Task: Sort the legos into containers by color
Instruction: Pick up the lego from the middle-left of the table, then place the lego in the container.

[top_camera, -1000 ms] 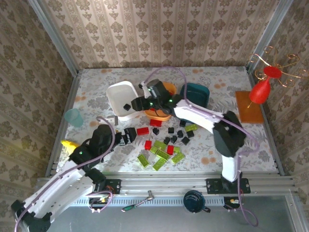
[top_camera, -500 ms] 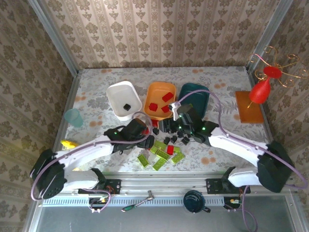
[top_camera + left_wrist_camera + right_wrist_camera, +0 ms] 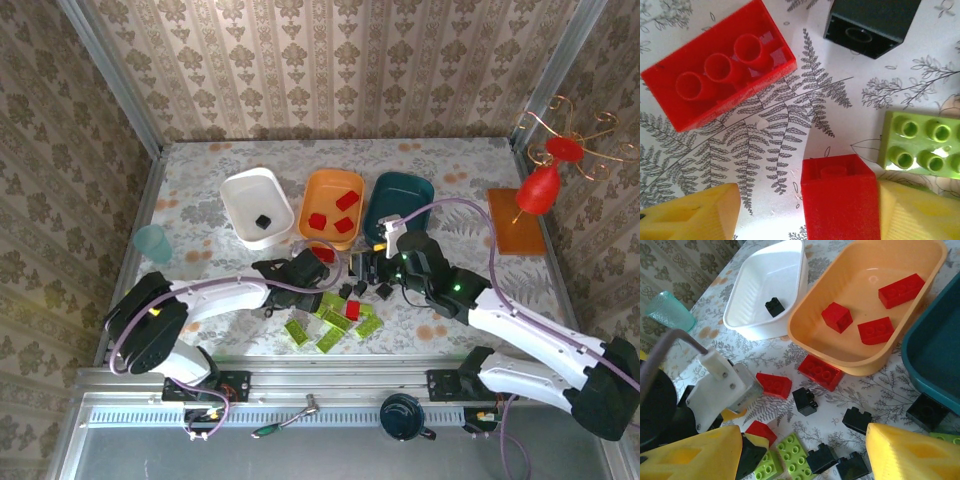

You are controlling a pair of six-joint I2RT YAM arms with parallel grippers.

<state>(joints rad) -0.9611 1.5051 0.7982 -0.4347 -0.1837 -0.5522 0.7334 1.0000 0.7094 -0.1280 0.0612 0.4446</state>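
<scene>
- Step in hand: picking a red brick off the counter [image 3: 785,145] with my left gripper [image 3: 808,205], bound for the orange tub [image 3: 865,280].
- Left gripper: spread, not pinching anything yet. The small red brick [image 3: 840,205] sits between my fingers. It touches one finger [image 3: 920,210], while a strip of bare counter separates it from the other.
- Neighbours: a long red brick [image 3: 715,85] lying underside up, a black brick [image 3: 870,25] and a lime-green brick [image 3: 920,145] lie near the small red brick, none touching it.
- Right gripper [image 3: 805,447]: spread and empty, hanging over a cluster of black bricks [image 3: 821,457] at the far edge of the pile.
- Tubs, in a row on the far side:
  - The white tub [image 3: 775,275] is on the left and holds a lone black cube [image 3: 774,306].
  - The orange tub is in the middle and holds three red bricks [image 3: 875,330].
  - The teal tub [image 3: 935,340] is on the right.
- Progress, as I judge it: early, since most bricks lie loose on the counter.
- Next move:
  - I close until both fingers bear on the small red brick. It sits off-centre, so it may slide or twist as the free finger arrives.
  - I then lift straight up, clear of the lime-green brick, carry it far to the orange tub and let go over its bare floor.
  - My two arms are close together here, so my right gripper should hold off.
</scene>
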